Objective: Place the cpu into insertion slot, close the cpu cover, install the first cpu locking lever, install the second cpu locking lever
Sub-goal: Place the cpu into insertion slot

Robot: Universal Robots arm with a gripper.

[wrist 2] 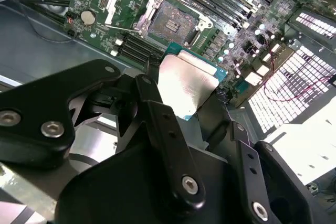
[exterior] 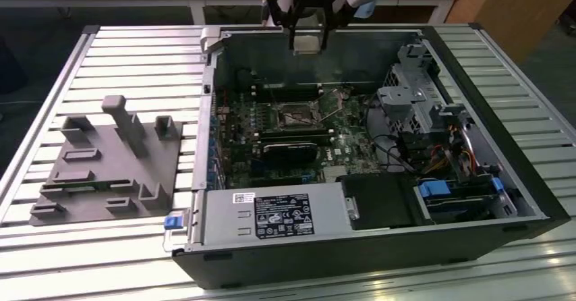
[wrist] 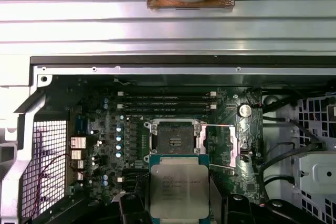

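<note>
Hovering over the open computer case (exterior: 517,200), the gripper (exterior: 306,43) pinches the cpu (wrist: 178,190) by two opposite edges, metal top up, a grip that holds it level. The insertion slot (wrist: 175,139) lies bare below, well apart. The cpu cover (wrist: 233,148) seems swung aside, leaving the socket unobstructed.
</note>
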